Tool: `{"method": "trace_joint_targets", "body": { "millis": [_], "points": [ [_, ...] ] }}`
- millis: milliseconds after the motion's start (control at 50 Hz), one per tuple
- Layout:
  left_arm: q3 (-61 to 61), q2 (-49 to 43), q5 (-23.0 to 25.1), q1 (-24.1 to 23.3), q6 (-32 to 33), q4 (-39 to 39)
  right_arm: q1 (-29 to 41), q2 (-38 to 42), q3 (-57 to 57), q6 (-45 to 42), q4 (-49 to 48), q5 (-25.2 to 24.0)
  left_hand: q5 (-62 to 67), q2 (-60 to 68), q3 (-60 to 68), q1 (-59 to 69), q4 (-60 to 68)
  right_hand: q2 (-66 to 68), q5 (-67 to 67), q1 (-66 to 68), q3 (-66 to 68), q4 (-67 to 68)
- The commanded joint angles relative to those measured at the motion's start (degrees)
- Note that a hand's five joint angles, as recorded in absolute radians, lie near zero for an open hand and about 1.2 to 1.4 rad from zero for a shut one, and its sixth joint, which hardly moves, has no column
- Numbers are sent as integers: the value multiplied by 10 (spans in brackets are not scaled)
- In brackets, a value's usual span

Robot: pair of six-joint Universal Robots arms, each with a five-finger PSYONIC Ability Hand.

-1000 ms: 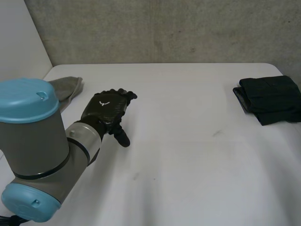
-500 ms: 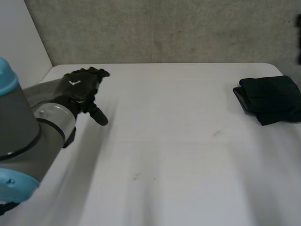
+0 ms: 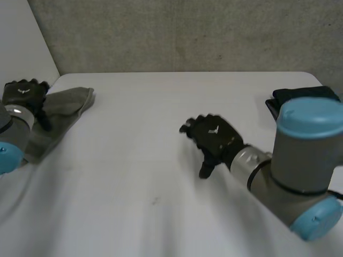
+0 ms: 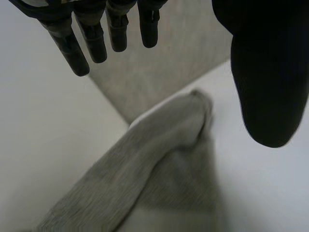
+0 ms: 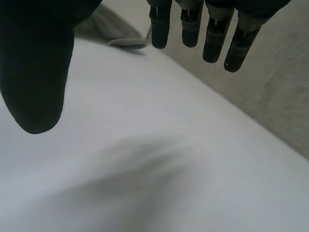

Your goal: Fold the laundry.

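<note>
A black garment point(image 3: 303, 93) is seen at the far right edge of the bench point(image 3: 177, 203), partly hidden behind the right arm. It appears to be already folded into a compact stack. A grey cloth point(image 3: 59, 115) is spread loosely at the far left corner and is judged not yet folded. The left hand point(image 3: 24, 95) is held over the outer edge of that cloth, its fingers point(image 4: 96, 34) straight, the thumb apart and nothing grasped. The right hand point(image 3: 214, 136) is held above the bare middle of the bench, likewise released and empty. One piece is taken as done, and the grey cloth is left to be folded.
</note>
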Motion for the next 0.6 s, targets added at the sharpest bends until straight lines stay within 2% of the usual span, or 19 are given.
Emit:
{"method": "trace_joint_targets", "body": {
  "millis": [20,220,300,380,500,600],
  "points": [
    [68,-105,-2,68,75,7,27,3,71,-3,-46,3,-26,-17,-21,-16,-17,-25,-36,-15,-21,-33],
    [106,-153,-2,84,83,7,27,2,97,-8,-71,5,5,14,10,15,14,-25,-36,-15,-21,-33],
    [113,-167,-3,84,89,7,26,2,97,-8,-72,6,79,88,84,89,88,-25,-36,-15,-21,-33],
    [119,-173,-3,83,97,7,24,2,97,-8,-73,6,210,219,215,220,219,-25,-36,-15,-21,-33],
    [122,-172,-2,81,99,7,20,0,97,-8,-72,6,674,683,679,684,683,-25,-36,-15,-21,-33],
    [135,-169,-6,70,98,7,18,-9,97,-8,-72,7,674,683,679,684,683,-25,-36,-15,-21,-33]
  ]
}}
